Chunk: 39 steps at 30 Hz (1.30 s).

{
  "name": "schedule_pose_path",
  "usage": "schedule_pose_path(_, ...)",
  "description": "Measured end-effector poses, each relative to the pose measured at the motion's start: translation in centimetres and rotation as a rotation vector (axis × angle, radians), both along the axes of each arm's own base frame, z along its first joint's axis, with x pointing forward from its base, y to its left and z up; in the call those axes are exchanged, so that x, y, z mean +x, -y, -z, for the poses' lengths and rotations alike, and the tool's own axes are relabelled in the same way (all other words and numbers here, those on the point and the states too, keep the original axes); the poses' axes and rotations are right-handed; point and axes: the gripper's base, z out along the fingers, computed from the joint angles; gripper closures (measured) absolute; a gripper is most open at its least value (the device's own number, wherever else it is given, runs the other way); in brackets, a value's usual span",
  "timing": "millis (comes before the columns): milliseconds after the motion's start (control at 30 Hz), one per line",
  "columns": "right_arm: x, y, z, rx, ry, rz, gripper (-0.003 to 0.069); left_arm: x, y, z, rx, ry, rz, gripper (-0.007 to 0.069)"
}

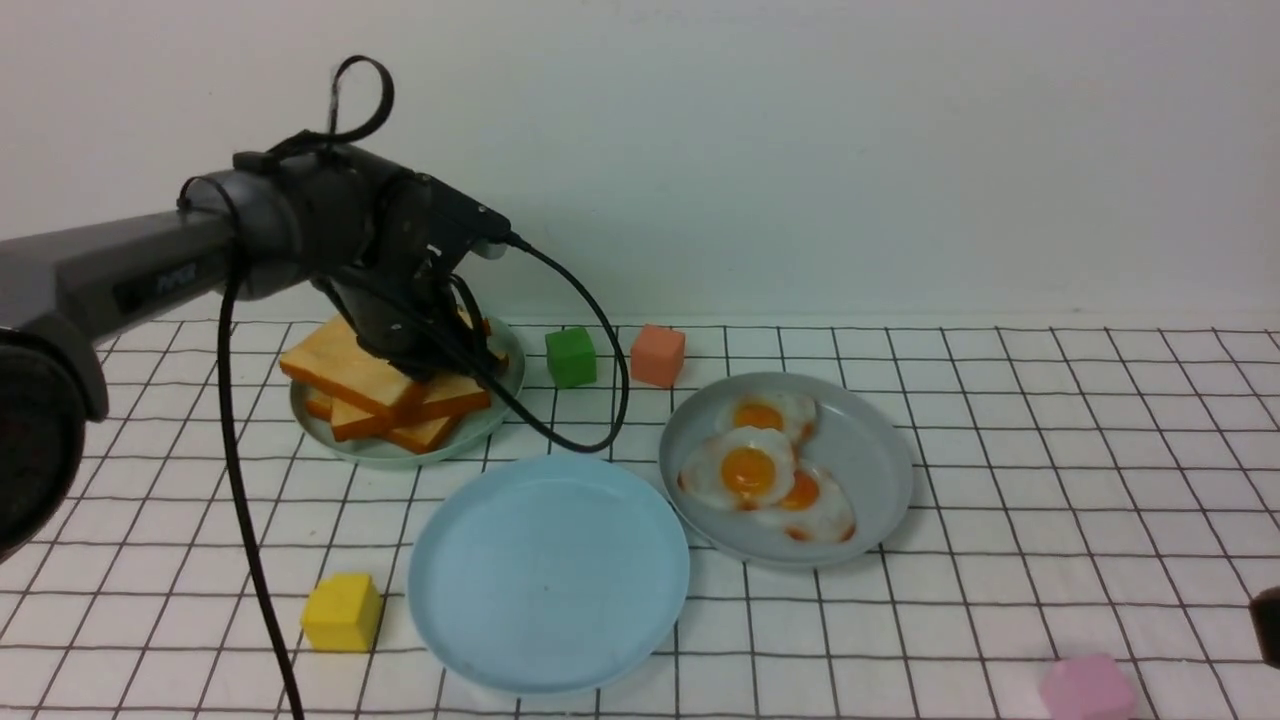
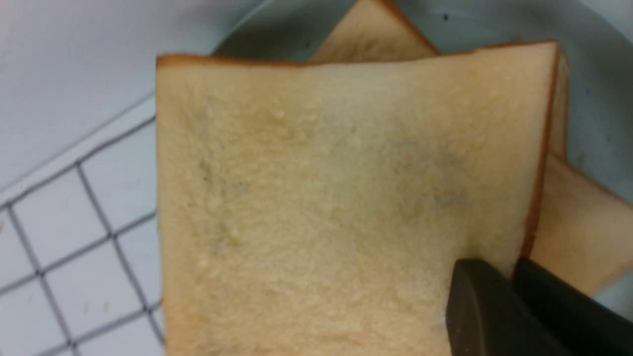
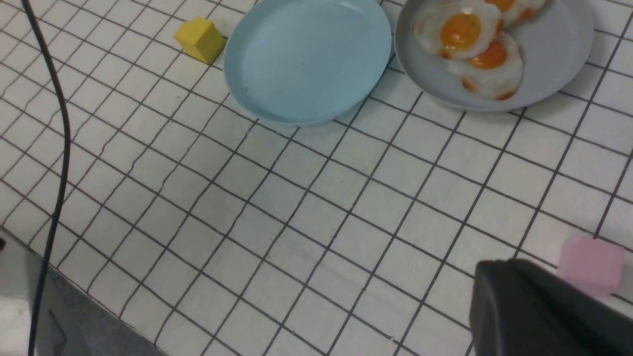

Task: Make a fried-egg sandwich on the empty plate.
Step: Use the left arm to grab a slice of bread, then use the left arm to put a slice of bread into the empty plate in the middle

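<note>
The empty sky-blue plate (image 1: 548, 570) lies at the front centre and also shows in the right wrist view (image 3: 306, 59). Several toast slices (image 1: 350, 375) are stacked on a pale green plate (image 1: 375, 450) at the back left. My left gripper (image 1: 425, 360) is over that stack. In the left wrist view it (image 2: 512, 264) is shut on the edge of the top toast slice (image 2: 321, 198), one finger on each side of the crust. Three fried eggs (image 1: 745, 468) lie on the grey-blue plate (image 1: 870, 470). My right gripper (image 3: 509, 262) is shut and empty, raised at the front right.
A green cube (image 1: 571, 356) and an orange cube (image 1: 658, 354) stand behind the plates. A yellow cube (image 1: 342, 612) is left of the sky-blue plate. A pink cube (image 1: 1088, 688) sits beside my right gripper. My left arm's black cable (image 1: 240, 500) hangs over the left side.
</note>
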Motion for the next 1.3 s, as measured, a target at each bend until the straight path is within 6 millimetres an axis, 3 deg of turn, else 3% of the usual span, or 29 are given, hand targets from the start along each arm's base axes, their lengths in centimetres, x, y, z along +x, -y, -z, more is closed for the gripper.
schedule_pose_path(33, 0.0, 0.0, 0.0, 0.000, 0.000, 0.000, 0.0637, -0.1, 0.0, -0.2, -0.001, 0.000, -0.002, 0.0607)
schedule_pose_path(133, 0.0, 0.0, 0.0, 0.000, 0.000, 0.000, 0.0633, -3.2, 1.4, -5.3, -0.030, 0.031, -0.002, 0.0607)
schedule_pose_path(167, 0.0, 0.0, 0.0, 0.000, -0.001, 0.000, 0.0633, -3.7, 1.7, -5.9, -0.033, 0.038, 0.007, 0.0607)
schedule_pose_path(233, 0.0, 0.0, 0.0, -0.002, -0.004, -0.002, 0.0631, -7.4, 4.0, -8.7, -0.057, 0.070, 0.074, 0.0607)
schedule_pose_path(267, -0.1, 0.0, 0.1, -0.003, -0.007, -0.003, 0.0631, -8.7, 4.8, -9.1, -0.063, 0.070, 0.098, 0.0607)
schedule_pose_path(333, -0.1, 0.0, 0.1, -0.006, -0.014, -0.006, 0.0629, -11.9, 6.8, -8.9, -0.080, 0.039, 0.152, 0.0607)
schedule_pose_path(400, -0.1, 0.0, 0.1, -0.009, -0.019, -0.008, 0.0628, -14.5, 8.3, -7.6, -0.071, -0.011, 0.201, 0.0607)
schedule_pose_path(500, -0.2, 0.0, 0.2, -0.013, -0.024, -0.012, 0.0627, -16.5, 9.8, -4.6, -0.043, -0.072, 0.252, 0.0607)
schedule_pose_path(767, -0.3, 0.0, 0.2, -0.020, -0.026, -0.026, 0.0627, -16.2, 11.1, -0.3, 0.028, -0.093, 0.315, 0.0607)
schedule_pose_path(933, -0.4, 0.0, 0.3, -0.023, -0.033, -0.032, 0.0627, -16.3, 11.4, 0.4, -0.005, -0.130, 0.293, 0.0568)
schedule_pose_path(1200, -0.5, -0.1, 0.3, -0.014, -0.044, -0.040, 0.0627, -16.6, 11.4, 0.3, -0.039, -0.166, 0.250, 0.0284)
schedule_pose_path(1300, -0.5, -0.1, 0.3, -0.011, -0.045, -0.041, 0.0624, -16.9, 11.1, -0.4, -0.042, -0.194, 0.206, 0.0231)
